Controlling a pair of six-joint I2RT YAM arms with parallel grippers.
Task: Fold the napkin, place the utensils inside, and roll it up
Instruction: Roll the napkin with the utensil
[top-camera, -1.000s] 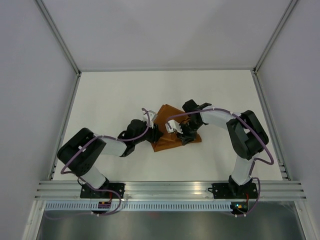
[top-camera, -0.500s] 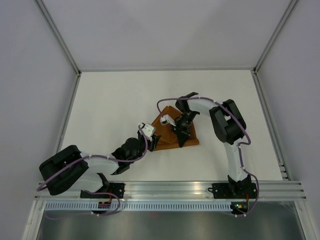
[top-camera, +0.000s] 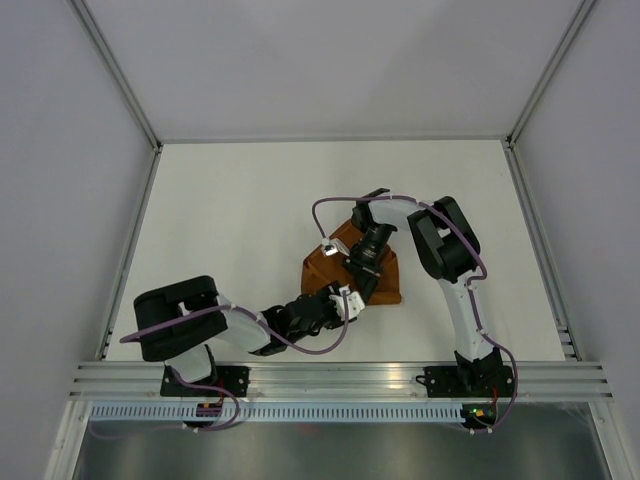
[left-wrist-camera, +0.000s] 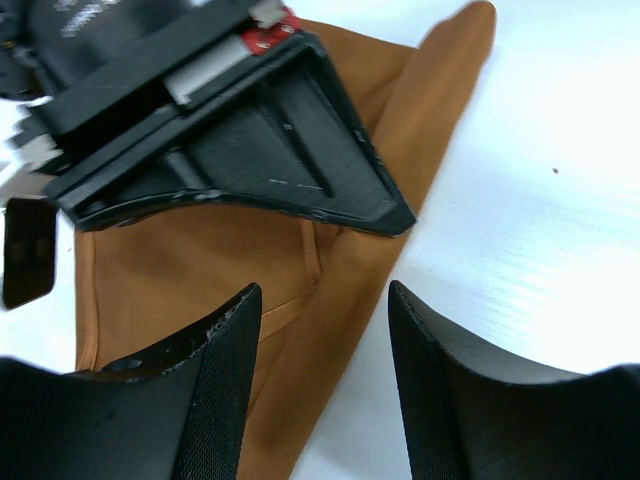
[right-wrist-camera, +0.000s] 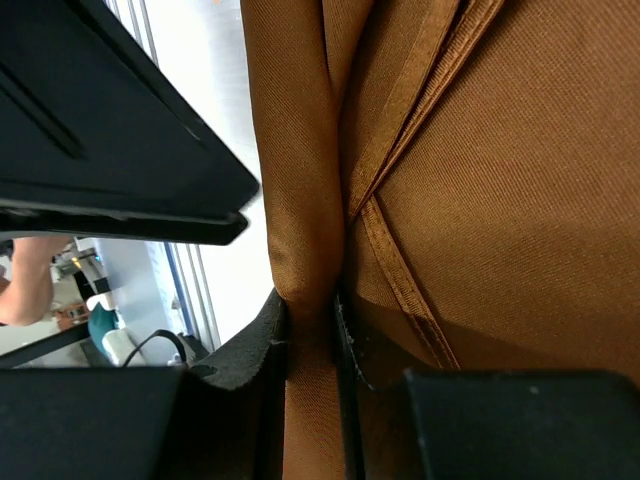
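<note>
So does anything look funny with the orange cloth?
A little. The napkin lies in uneven, overlapping folds, not flat, with one ridge pinched in the jaws of the right gripper. The left gripper hovers open at its edge. No knife shows anywhere.

- The right gripper (top-camera: 360, 278), clamped on the napkin (top-camera: 322, 272), blocks the way just ahead of the left gripper (left-wrist-camera: 322, 300).
- The table (top-camera: 230, 200) lies open beyond and right of it.

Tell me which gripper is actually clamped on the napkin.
The right gripper: shut, pinching a fold of the napkin. The left gripper hangs open, holding nothing.
</note>
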